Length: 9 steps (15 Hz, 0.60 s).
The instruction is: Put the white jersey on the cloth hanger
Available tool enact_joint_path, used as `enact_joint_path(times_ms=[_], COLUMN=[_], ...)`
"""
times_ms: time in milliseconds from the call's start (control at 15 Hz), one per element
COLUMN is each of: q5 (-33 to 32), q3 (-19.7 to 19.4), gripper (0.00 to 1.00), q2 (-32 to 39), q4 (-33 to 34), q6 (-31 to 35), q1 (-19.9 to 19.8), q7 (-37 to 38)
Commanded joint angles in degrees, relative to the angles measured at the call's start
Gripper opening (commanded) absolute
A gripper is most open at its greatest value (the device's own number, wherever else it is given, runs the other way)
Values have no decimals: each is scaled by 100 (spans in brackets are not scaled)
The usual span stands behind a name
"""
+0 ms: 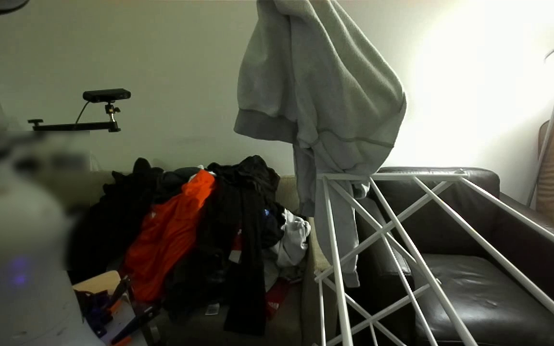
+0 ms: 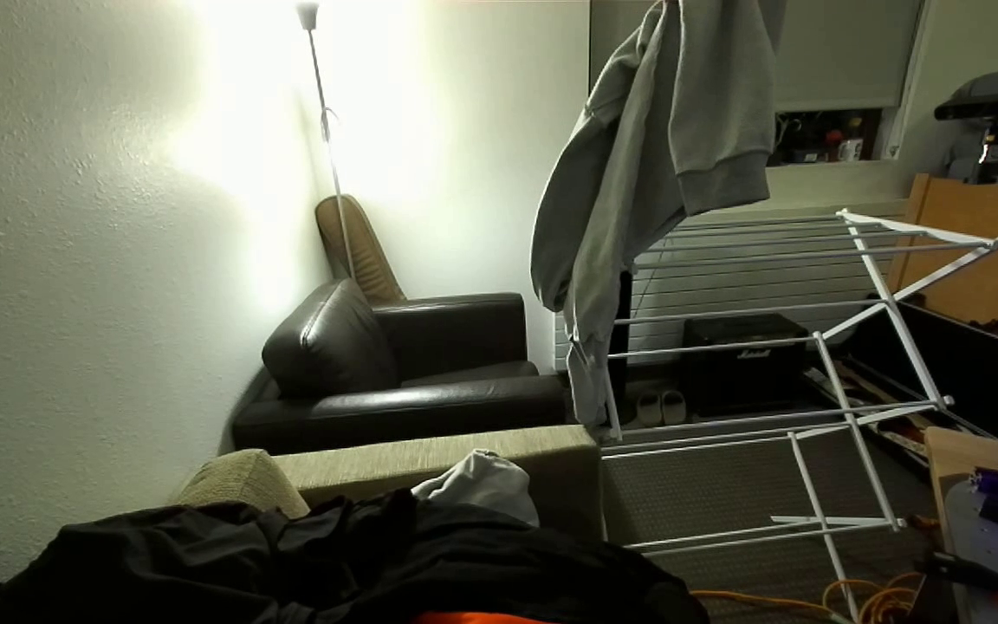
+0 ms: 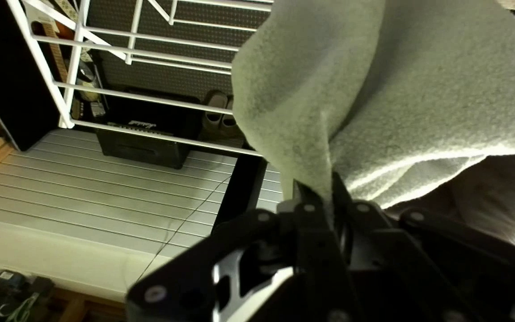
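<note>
The white jersey looks light grey and hangs down in loose folds in both exterior views. Its top is cut off there. My gripper shows only in the wrist view, with its fingers shut on a bunched fold of the jersey. The cloth hanger is a white folding drying rack, also seen in an exterior view and the wrist view. The jersey hangs at one end of the rack, with a sleeve reaching below its top bar. I cannot tell whether they touch.
A pile of dark clothes with an orange garment lies on a sofa. A dark leather armchair and a lamp pole stand nearby. A black amplifier is on the floor behind the rack.
</note>
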Motion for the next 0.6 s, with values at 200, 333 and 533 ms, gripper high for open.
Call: enact_joint_path(times_ms=[200, 333, 533], q5=[-379, -416, -400], q3=[377, 429, 426], gripper=[3, 3, 3], q2=[-1184, -1338, -1526], q4=[-1668, -1937, -2306], q6=[206, 297, 738], q1=[156, 130, 111], q7=[1016, 1161, 1353])
